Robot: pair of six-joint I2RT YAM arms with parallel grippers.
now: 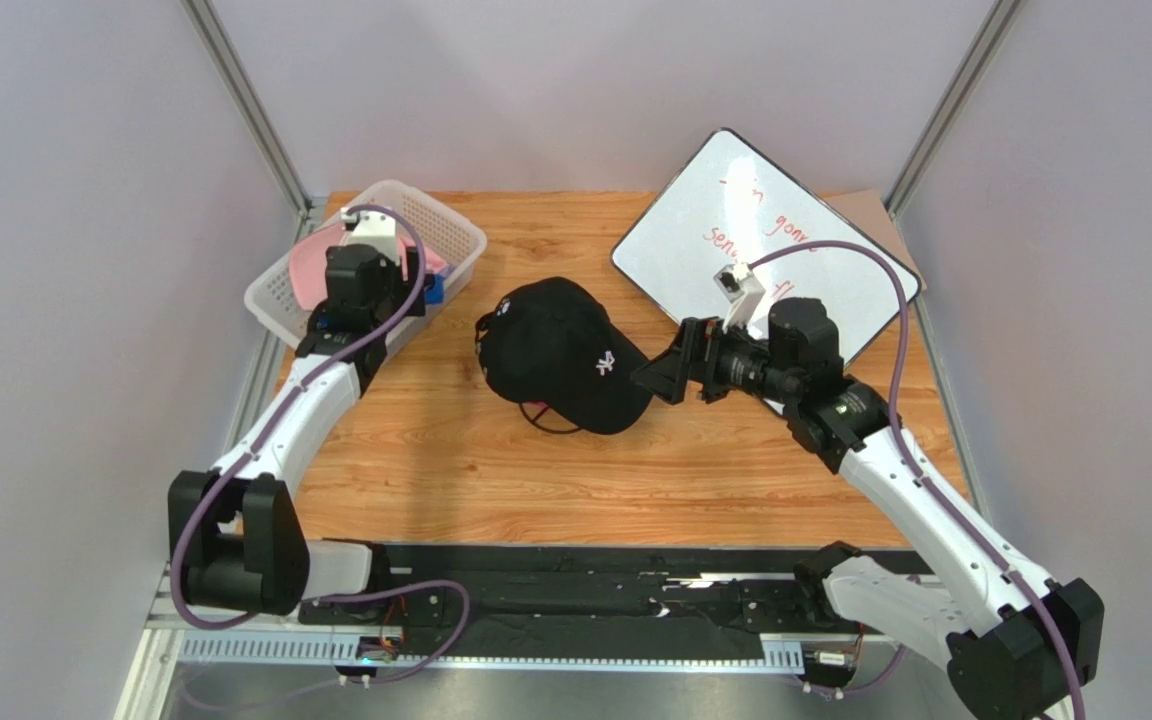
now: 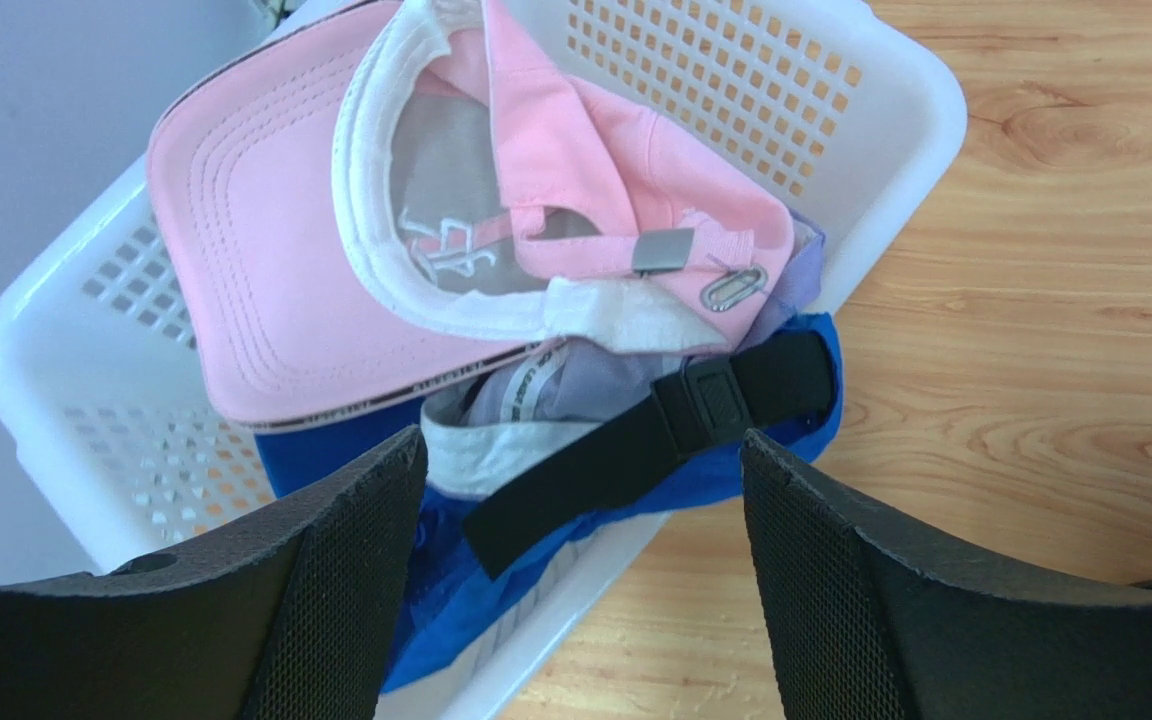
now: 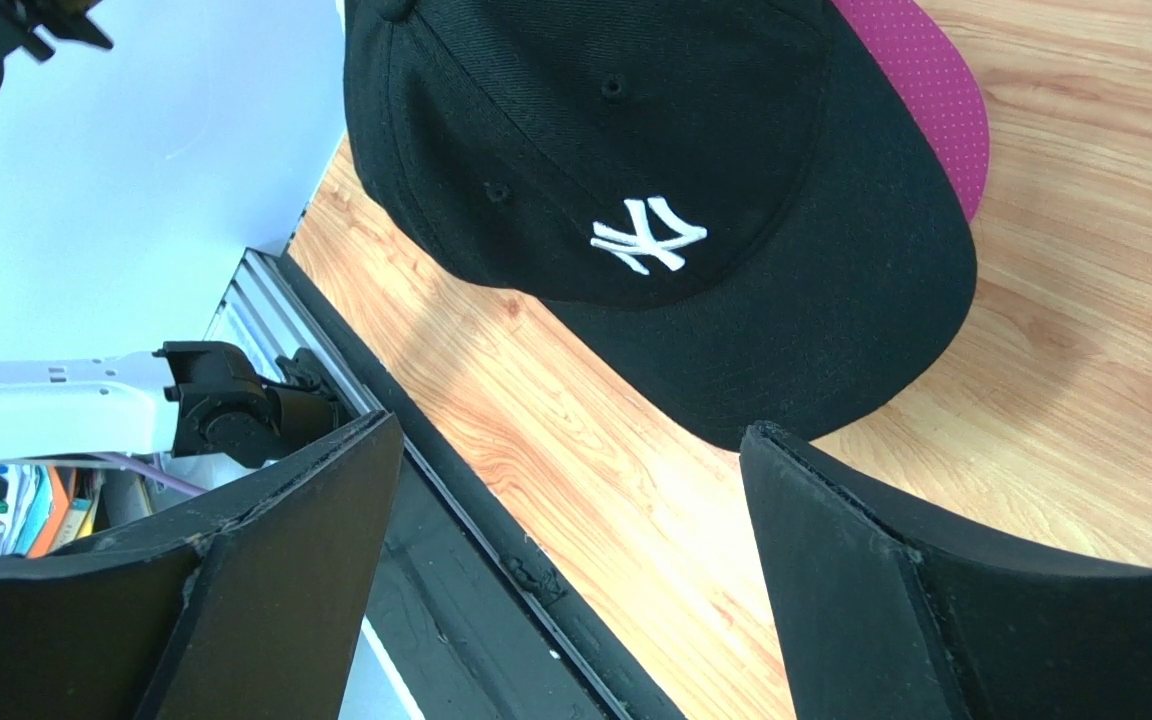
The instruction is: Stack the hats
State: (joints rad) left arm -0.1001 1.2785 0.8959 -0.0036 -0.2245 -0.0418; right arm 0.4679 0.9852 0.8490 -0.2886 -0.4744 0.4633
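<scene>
A black cap with a white NY logo (image 1: 560,353) lies mid-table. In the right wrist view the black cap (image 3: 657,195) sits on a magenta cap, of which only the brim (image 3: 920,83) shows. My right gripper (image 1: 668,375) is open and empty, just right of the black cap's brim; it also shows in the right wrist view (image 3: 567,480). The light pink cap (image 2: 312,255), lavender cap (image 2: 597,383) and royal blue cap (image 2: 387,600) lie piled in the white basket (image 2: 868,105). My left gripper (image 2: 582,495) is open and empty above the blue cap's black strap (image 2: 657,435).
The white mesh basket (image 1: 432,218) stands at the far left of the wooden table. A whiteboard with red writing (image 1: 763,240) lies at the far right, behind my right arm. The black rail of the table's near edge (image 3: 447,510) shows below my right gripper.
</scene>
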